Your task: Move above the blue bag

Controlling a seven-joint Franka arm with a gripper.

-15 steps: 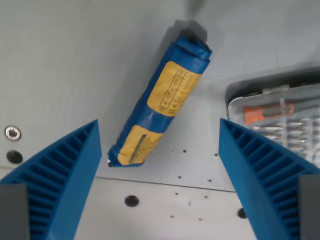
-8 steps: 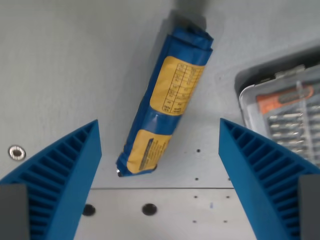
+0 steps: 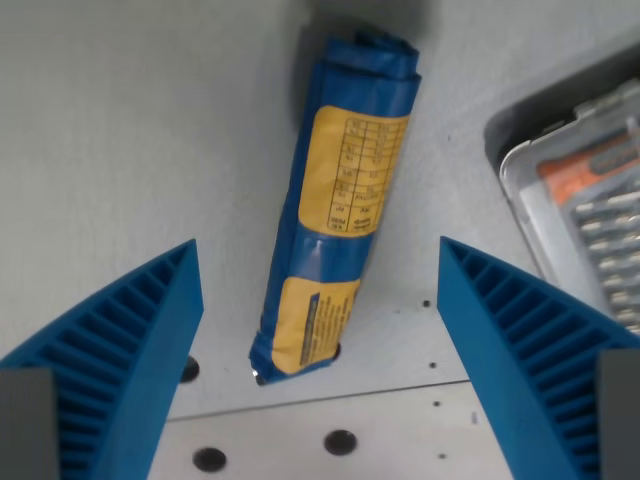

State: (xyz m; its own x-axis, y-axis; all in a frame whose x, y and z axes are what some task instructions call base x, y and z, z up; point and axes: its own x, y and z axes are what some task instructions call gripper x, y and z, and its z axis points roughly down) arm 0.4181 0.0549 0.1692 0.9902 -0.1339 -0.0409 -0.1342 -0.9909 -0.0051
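Observation:
The blue bag [image 3: 338, 205] is a long rolled blue packet with yellow labels. It lies on the grey table, running from the top centre down to the lower centre of the wrist view. My gripper [image 3: 320, 330] is open and empty. Its two blue ribbed fingers [image 3: 110, 370] stand at the lower left and lower right, one on each side of the bag's near end. The gripper hangs above the bag without touching it.
A clear plastic case [image 3: 590, 210] with an orange insert and metal bits lies at the wrist view's right edge. A lighter plate with several dark holes [image 3: 340, 441] runs along the bottom, under the bag's near end.
The camera has moved and turned. The bag now sits more upright and more centred between the fingers, and the case has slid toward the right edge. The fingers stay open.

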